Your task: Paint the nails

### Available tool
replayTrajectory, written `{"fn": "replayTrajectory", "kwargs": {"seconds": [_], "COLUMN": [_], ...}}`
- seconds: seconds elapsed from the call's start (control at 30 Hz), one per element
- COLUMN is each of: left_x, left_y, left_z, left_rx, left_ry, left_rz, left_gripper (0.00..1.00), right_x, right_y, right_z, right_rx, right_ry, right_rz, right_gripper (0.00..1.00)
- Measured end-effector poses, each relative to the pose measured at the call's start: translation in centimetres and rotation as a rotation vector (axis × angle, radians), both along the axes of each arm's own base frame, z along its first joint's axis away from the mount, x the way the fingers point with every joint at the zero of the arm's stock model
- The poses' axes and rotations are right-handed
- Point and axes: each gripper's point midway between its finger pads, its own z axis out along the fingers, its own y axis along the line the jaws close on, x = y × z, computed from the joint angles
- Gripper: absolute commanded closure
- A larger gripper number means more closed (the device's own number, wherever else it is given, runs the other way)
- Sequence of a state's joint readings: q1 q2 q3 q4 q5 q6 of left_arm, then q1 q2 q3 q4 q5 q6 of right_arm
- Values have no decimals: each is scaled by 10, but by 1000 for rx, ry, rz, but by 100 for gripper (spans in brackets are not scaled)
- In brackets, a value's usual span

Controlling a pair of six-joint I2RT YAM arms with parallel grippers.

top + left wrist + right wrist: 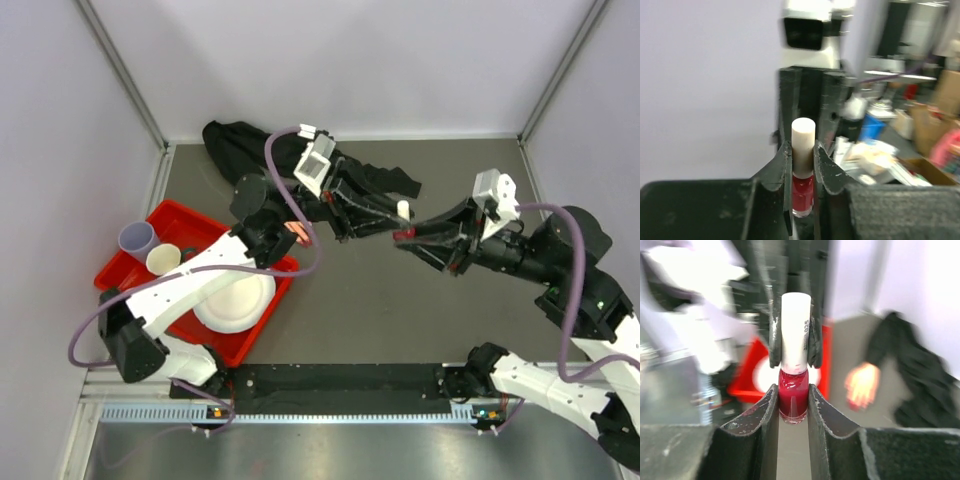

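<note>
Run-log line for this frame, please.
right end effector: shut on polish bottle | left end effector: shut on cap | bottle: held between both arms, cap on | mannequin hand: apart, untouched

The left tool (803, 152) pinches an upright nail polish bottle (803, 192), gripping where its white cap (803, 132) meets the red glass. Just behind, the right tool (811, 112) faces it, with a white camera housing (807, 30) above. Blurred clutter (900, 150) fills the right side.
</note>
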State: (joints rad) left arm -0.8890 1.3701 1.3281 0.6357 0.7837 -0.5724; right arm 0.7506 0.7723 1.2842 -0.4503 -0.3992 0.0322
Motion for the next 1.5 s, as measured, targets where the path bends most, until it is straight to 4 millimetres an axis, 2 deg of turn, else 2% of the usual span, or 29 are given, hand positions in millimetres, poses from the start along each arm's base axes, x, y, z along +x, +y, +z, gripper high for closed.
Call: {"fn": "replayTrajectory", "kwargs": {"seconds": [0.1, 0.17, 0.23, 0.27, 0.3, 0.37, 0.4, 0.5, 0.53, 0.6, 0.73, 0.87, 0.97, 1.07, 1.17, 1.27, 1.3, 1.37, 1.4, 1.5], "left_x": [-33, -45, -47, -47, -42, -33, -24, -4, 4, 19, 49, 76, 85, 86, 88, 94, 95, 93, 91, 84], "left_y": [8, 11, 12, 12, 13, 13, 12, 12, 13, 16, 26, 36, 36, 28, 18, 12, 11, 8, 7, 4], "left_z": [5, 3, -1, -2, -4, -6, -6, -4, -4, -7, -18, -27, -32, -39, -45, -52, -54, -54, -54, -51], "left_rx": [-49, -40, -17, -9, 8, 36, 60, 85, 96, 112, 149, 156, 158, 176, 193, 209, 214, 217, 218, 223], "left_ry": [-59, -74, -68, -69, -55, -41, -10, 25, 40, 58, 142, 255, 308, 329, 334, 336, 332, 329, 321, 284], "left_rz": [-236, -348, -396, -401, -393, -333, -273, -103, -40, 75, 293, 466, 544, 579, 593, 608, 607, 596, 592, 550], "left_gripper": [100, 100, 99, 93, 76, 62, 52, 42, 24, 23, 28, 29, 32, 35, 45, 64, 80, 96, 100, 100], "right_x": [-30, -43, -48, -48, -46, -37, -31, -18, -13, -3, 19, 40, 54, 64, 68, 69, 69, 70, 70, 67], "right_y": [8, 12, 14, 15, 16, 18, 19, 21, 21, 21, 16, 9, 6, 6, 5, 3, 2, 1, 1, 0], "right_z": [7, 6, 3, 1, -1, -4, -5, -7, -9, -14, -26, -28, -30, -35, -39, -40, -41, -44, -45, -43], "right_rx": [29, 28, 22, 20, 16, 9, 6, 2, -7, -23, -78, -111, -134, -155, -167, -173, -176, -184, -188, -183], "right_ry": [1, 20, 35, 43, 51, 66, 70, 69, 71, 77, 100, 109, 120, 132, 141, 145, 147, 153, 156, 152], "right_rz": [162, 241, 274, 279, 276, 242, 218, 167, 145, 105, -9, -123, -191, -232, -250, -260, -268, -275, -278, -268], "right_gripper": [100, 100, 100, 100, 100, 100, 100, 100, 100, 100, 100, 100, 100, 100, 100, 100, 100, 100, 100, 100]}}
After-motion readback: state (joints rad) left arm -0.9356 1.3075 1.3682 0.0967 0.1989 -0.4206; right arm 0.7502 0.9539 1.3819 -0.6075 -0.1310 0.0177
